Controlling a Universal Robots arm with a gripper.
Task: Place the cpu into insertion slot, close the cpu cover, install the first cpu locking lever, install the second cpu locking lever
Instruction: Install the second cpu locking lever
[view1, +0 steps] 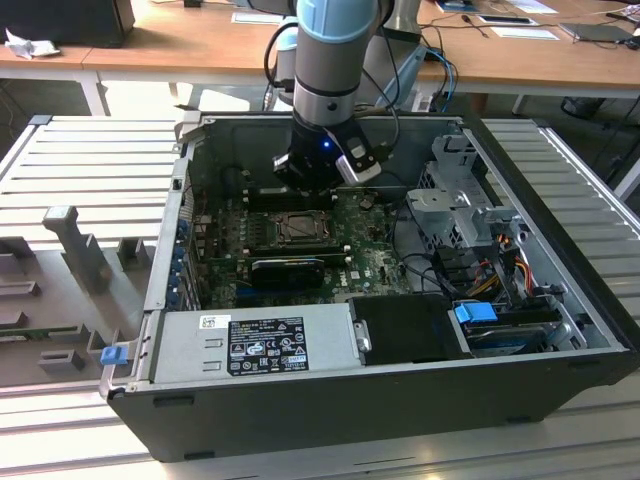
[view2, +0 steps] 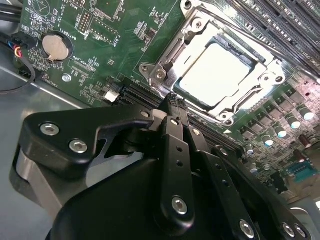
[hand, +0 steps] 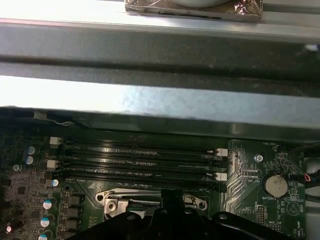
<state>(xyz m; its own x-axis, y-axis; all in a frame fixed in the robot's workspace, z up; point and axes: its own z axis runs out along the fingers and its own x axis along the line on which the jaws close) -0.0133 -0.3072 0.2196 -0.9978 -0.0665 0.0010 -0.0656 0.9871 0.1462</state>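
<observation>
A: Gripper (view2: 171, 100) first: are the fingers (view2: 176, 150) apart or together?

B: Together, and holding nothing. In the second wrist view the two black fingers meet in one narrow tip, right at the near edge of the cpu cover (view2: 220, 65); whether it touches the metal I cannot tell.

A: And the cpu (view2: 215, 75)?

B: Already seated in the insertion slot (view1: 300, 229), near the middle of the motherboard (view2: 100, 50). Its pale square top shows through the cover's window, and the cover looks folded down flat over it.

A: Which way does the socket lie from the tip?

B: Ahead and to the right of it, just beyond. In the exterior view the arm (view1: 330, 60) hangs over the case (view1: 400, 380), above the socket's far edge.
</observation>
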